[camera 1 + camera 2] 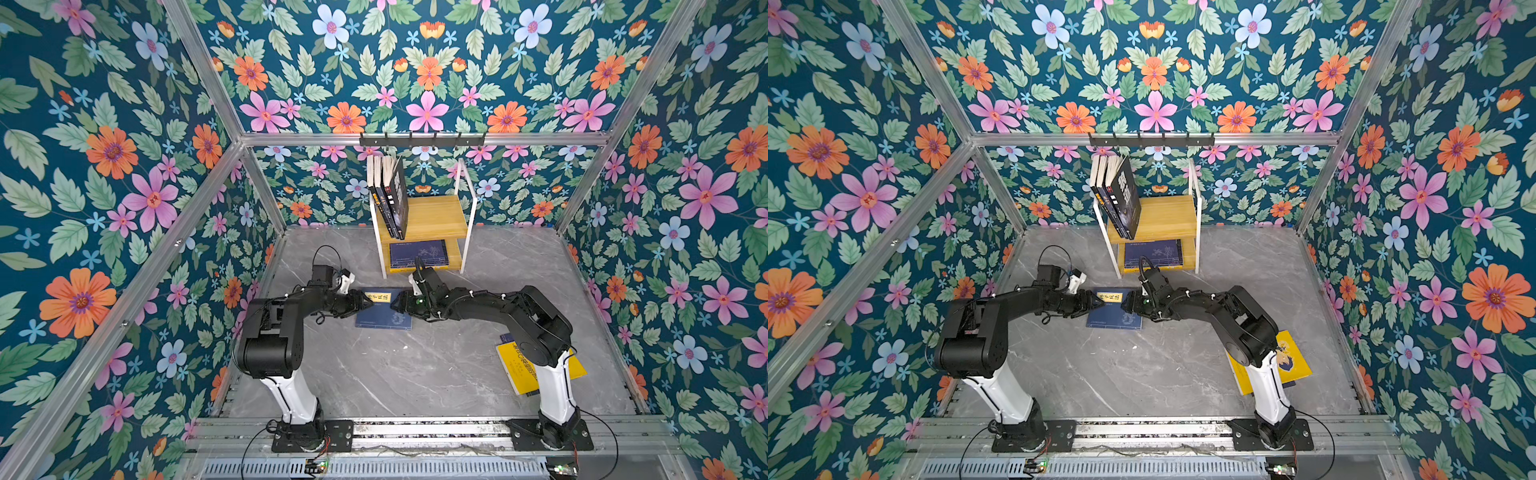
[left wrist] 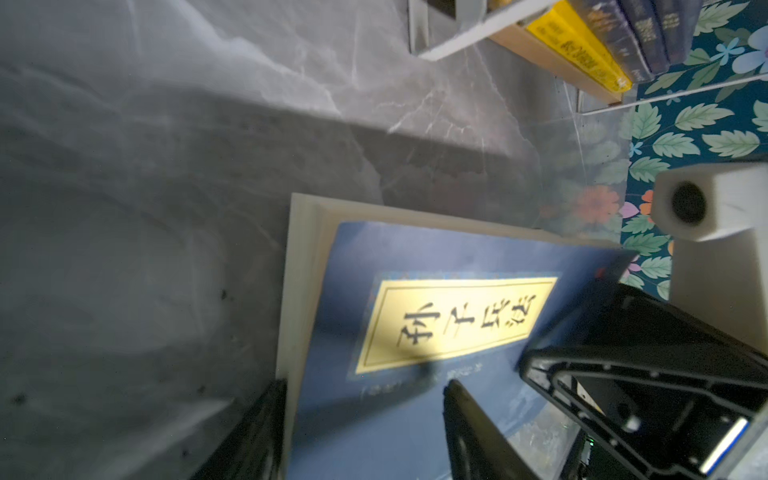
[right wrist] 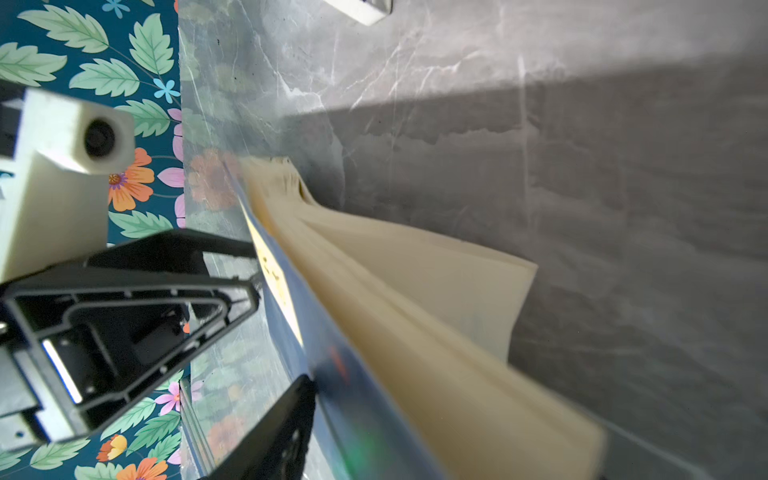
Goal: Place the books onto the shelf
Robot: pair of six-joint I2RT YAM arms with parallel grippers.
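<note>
A navy book with a yellow title label (image 1: 384,311) (image 1: 1113,312) is in the middle of the grey table, between both grippers. My left gripper (image 1: 371,303) (image 1: 1100,303) is closing on its left edge. In the left wrist view one finger sits beside the page block and the other finger (image 2: 461,415) is over the book's cover (image 2: 415,257). My right gripper (image 1: 395,305) (image 1: 1124,305) is closing on the opposite edge. There a finger (image 3: 291,415) lies against the cover, the pages (image 3: 415,291) fan out, and the second finger is hidden. The shelf (image 1: 434,216) (image 1: 1163,216) stands behind.
Three dark books (image 1: 388,195) lean upright at the left of the shelf's upper board. A navy book (image 1: 417,253) lies flat on a yellow one on the lower board. A yellow book (image 1: 517,370) (image 1: 1292,357) lies under the right arm. A black hook rail (image 1: 422,140) runs above the shelf.
</note>
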